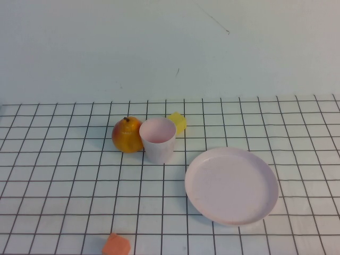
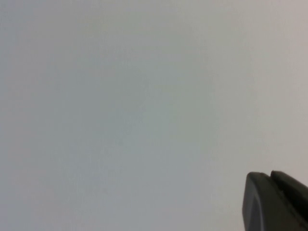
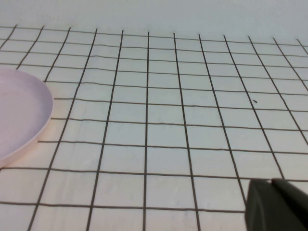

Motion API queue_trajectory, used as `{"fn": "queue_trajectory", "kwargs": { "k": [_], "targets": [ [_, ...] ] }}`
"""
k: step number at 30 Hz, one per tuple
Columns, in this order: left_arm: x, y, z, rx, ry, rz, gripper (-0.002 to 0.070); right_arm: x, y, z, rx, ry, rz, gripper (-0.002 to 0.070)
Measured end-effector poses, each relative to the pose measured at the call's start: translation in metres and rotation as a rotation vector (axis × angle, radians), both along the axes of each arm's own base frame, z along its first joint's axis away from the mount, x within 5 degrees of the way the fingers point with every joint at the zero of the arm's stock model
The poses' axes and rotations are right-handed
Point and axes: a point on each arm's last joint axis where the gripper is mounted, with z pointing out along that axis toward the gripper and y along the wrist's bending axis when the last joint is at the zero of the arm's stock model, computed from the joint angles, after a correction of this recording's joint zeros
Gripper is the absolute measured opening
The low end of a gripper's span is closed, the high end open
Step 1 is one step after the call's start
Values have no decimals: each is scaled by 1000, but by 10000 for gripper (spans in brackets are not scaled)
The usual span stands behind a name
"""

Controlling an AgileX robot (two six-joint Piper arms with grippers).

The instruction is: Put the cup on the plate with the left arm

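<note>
Right now, the cup [image 1: 158, 139] is seen standing upright on the white table [image 1: 64, 175] with black grid lines. It is not on the plate [image 1: 231, 185]. The plate is placed nearer the camera and to the right of the cup, close by but not touching. A yellow-red pear [image 1: 127, 135] is set just beside the cup on its left. A small yellow block [image 1: 178, 122] is partly hidden behind the cup. An orange block [image 1: 116, 245] is found at the near edge of the table.

No arm is seen from the high camera. Only a dark bit of the left gripper [image 2: 274, 202] is shown in its wrist view, against a plain pale wall. A dark bit of the right gripper [image 3: 275, 206] is shown above the table, with the plate's edge [image 3: 29, 120] off to one side. Both are shut and holding nothing.
</note>
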Motion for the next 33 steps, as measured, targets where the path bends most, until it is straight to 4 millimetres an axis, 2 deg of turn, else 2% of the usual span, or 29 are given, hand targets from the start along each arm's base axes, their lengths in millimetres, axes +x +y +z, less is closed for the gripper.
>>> {"fn": "queue_trajectory", "kwargs": {
  "k": [4, 7, 12, 15, 18, 20, 28, 30, 33],
  "targets": [
    [1, 1, -2, -147, 27, -54, -3, 0, 0, 0, 0, 0, 0, -2],
    [1, 0, 6, -129, 117, -50, -3, 0, 0, 0, 0, 0, 0, -2],
    [-13, 3, 56, -76, 237, 4, -3, 0, 0, 0, 0, 0, 0, -2],
    [-11, 5, 79, -79, 389, 33, -3, 0, 0, 0, 0, 0, 0, -2],
    [3, 4, 92, -115, 577, 34, -3, 0, 0, 0, 0, 0, 0, -2],
    [15, 2, 94, -145, 658, 18, -3, 0, 0, 0, 0, 0, 0, -2],
    [79, -10, 64, -265, 1015, -35, 5, 0, 0, 0, 0, 0, 0, -2],
    [97, -15, 59, -253, 1095, -78, 38, 0, 0, 0, 0, 0, 0, -2],
    [124, -25, 64, -205, 1142, -176, 131, 0, 0, 0, 0, 0, 0, -2]
  ]
}}
